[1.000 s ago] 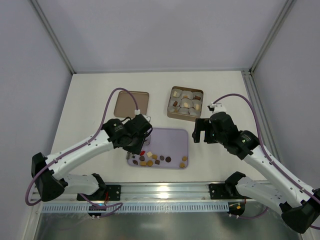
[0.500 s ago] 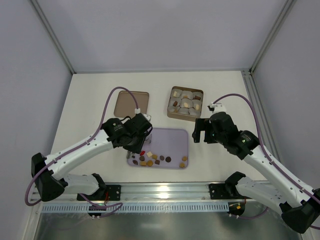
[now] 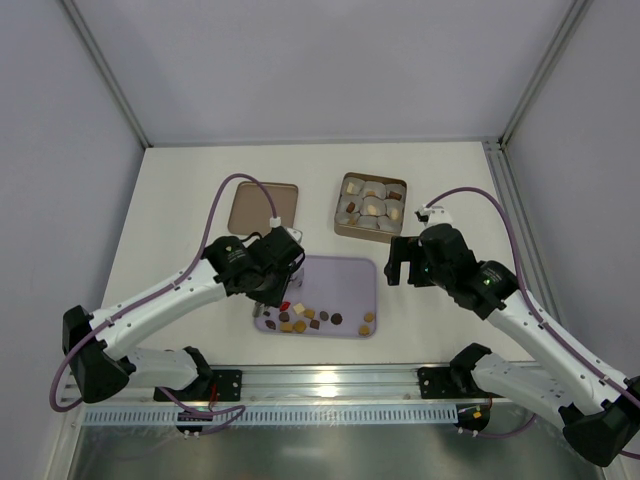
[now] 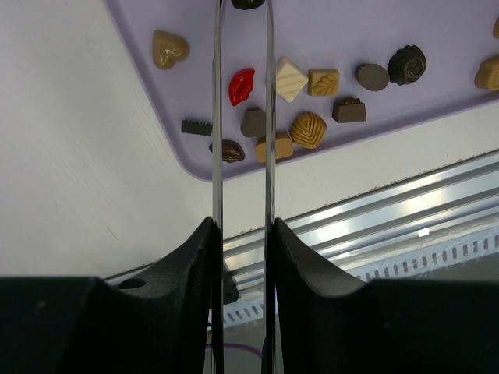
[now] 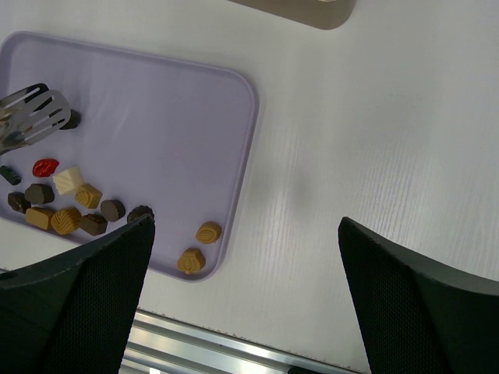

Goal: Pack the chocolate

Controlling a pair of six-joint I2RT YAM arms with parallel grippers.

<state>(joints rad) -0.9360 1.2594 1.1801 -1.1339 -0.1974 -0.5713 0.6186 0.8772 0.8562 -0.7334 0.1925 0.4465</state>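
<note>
the left tool (image 4: 242, 12), thin blades clenched on a small dark brown chocolate piece (image 4: 248, 3), hangs over the lilac plastic tray (image 3: 345, 275), with the tan metal box of grey cup liners (image 3: 371, 207) lying ahead and to its right, nearer the released right tool (image 3: 400, 262).

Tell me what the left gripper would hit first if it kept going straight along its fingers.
Probably the dark chocolate piece lying between the tips of the left gripper on the purple tray; the tips are cut off at the frame edge, so contact is unclear.

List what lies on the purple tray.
On the purple tray lie small chocolates: a red one, a cream square, a tan heart and several dark and caramel pieces. The left gripper covers part of a dark piece at its tips.
</note>
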